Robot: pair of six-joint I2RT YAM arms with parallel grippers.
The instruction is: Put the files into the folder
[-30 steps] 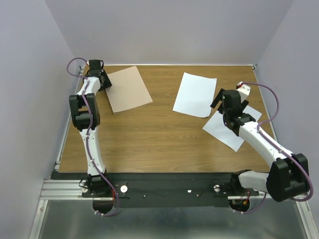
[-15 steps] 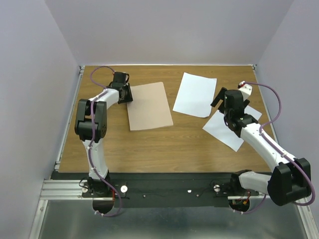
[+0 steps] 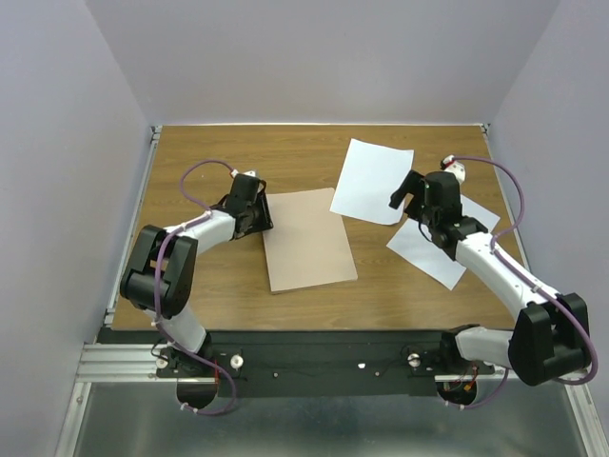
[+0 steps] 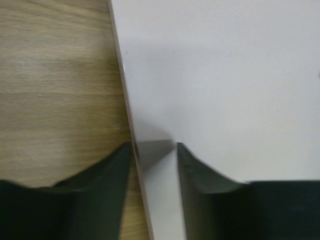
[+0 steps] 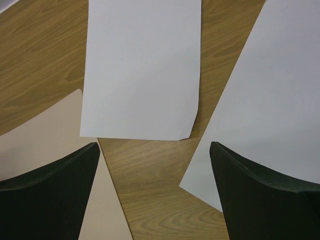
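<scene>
so the pinkish-tan folder [image 3: 306, 238] is lying flat mid-surface [image 3: 238, 295], slightly left of centre. the left end effector [image 4: 155, 147] sits at its far-left corner, fingers only a little apart, straddling the folder's edge: one on wood, one on the folder. both white sheets are off to the right, one [image 3: 371, 176] farther back just beside the folder's far corner, the other [image 3: 433, 255] partly under the right arm. the right end effector [image 5: 154, 145] hangs over the back sheet's near corner, fingers spread wide, gripping nothing
</scene>
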